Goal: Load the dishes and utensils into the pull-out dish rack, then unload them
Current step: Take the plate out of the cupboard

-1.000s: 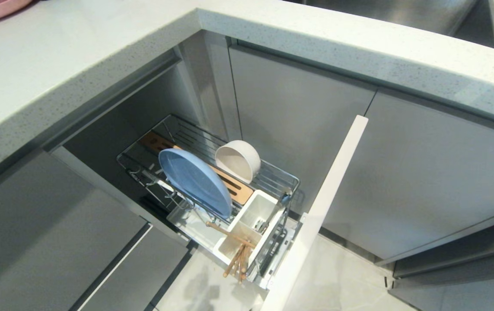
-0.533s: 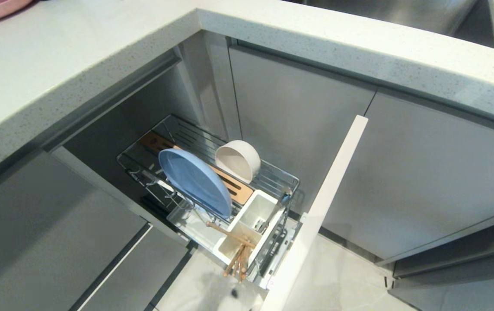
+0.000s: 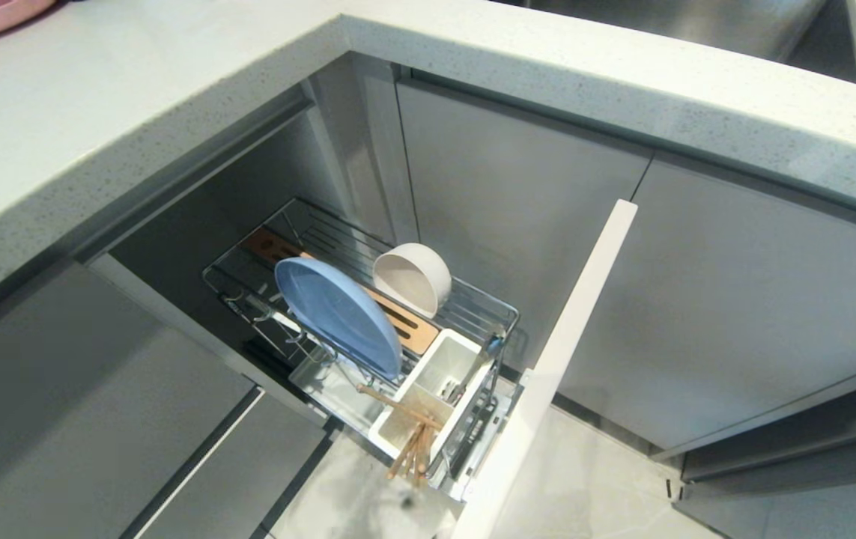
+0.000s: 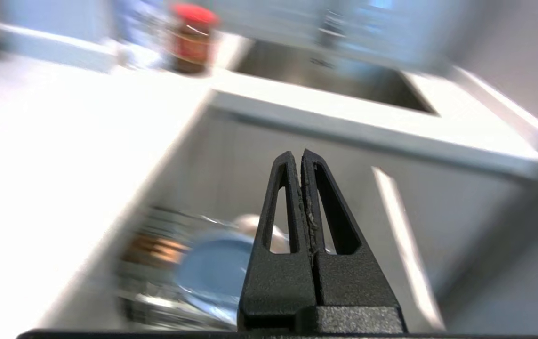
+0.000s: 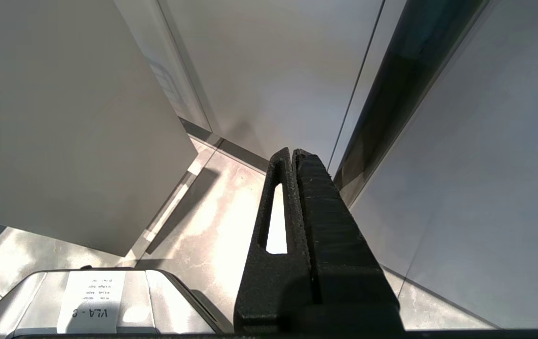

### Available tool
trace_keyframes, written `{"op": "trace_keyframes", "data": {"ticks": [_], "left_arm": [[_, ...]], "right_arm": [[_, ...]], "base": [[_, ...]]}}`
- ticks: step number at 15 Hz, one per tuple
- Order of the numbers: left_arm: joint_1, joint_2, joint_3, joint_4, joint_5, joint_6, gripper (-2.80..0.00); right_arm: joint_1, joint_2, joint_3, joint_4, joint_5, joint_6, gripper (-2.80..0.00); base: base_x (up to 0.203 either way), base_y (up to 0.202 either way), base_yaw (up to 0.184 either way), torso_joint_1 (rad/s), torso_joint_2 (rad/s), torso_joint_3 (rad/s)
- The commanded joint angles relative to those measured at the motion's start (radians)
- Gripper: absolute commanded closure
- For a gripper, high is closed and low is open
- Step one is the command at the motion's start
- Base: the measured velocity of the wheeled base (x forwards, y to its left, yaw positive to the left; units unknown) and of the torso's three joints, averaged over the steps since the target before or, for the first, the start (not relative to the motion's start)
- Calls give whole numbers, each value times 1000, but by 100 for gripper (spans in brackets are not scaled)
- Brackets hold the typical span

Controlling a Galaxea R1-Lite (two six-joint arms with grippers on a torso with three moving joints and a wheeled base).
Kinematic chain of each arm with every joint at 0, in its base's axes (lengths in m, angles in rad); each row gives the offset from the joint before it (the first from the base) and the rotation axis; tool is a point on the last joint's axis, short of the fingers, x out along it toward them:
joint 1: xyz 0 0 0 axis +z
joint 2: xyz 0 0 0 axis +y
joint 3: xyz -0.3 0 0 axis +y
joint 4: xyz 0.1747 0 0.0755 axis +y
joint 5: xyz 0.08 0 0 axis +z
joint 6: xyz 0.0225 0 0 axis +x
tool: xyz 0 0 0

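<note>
The pale speckled bench wraps the corner, with a steel sink set into it at the far right. Below it the pull-out dish rack stands drawn out, its pale door front edge-on toward the camera. The rack is loaded: the pale-blue plate stands on edge in the wire pegs, the off-white bowl lies tipped on its side just behind it over the wooden strip, and the chopsticks lean out of the white caddy, where a spoon or two seem to sit, too small to be sure. So loading looks finished and unloading is due.

What has changed over the last second: the left pincer has risen, outside the head view, closed and empty. Its own view looks down on plate and bowl. The right pincer hangs parked by the floor, closed.
</note>
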Motion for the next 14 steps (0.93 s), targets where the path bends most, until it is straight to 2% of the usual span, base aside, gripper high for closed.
{"op": "trace_keyframes", "data": {"ticks": [1,2,4,6,7,8,11,14], "left_arm": [[-1,215,-135,17,155,-4,0],[-17,277,-189,25,190,-32,0],[-31,365,-359,82,217,-108,0],[-51,436,-546,223,232,-219,0],[-81,474,-616,310,249,-289,0],[-140,511,-659,364,278,-343,0],[-286,569,-680,416,389,-404,0],[-474,626,-683,485,524,-443,0]], "right_arm": [[1,-4,2,0,0,0,0],[0,-4,2,-1,0,0,0],[0,-4,2,0,1,0,0],[0,-4,2,-1,0,0,0],[1,-4,2,0,1,0,0],[1,-4,1,0,0,0,0],[0,-4,2,-2,1,0,0],[1,-4,2,0,-1,0,0]], "base": [[0,0,0,0,0,0],[0,0,0,0,0,0],[0,0,0,0,0,0],[0,0,0,0,0,0],[0,0,0,0,0,0],[0,0,0,0,0,0],[0,0,0,0,0,0],[0,0,0,0,0,0]]}}
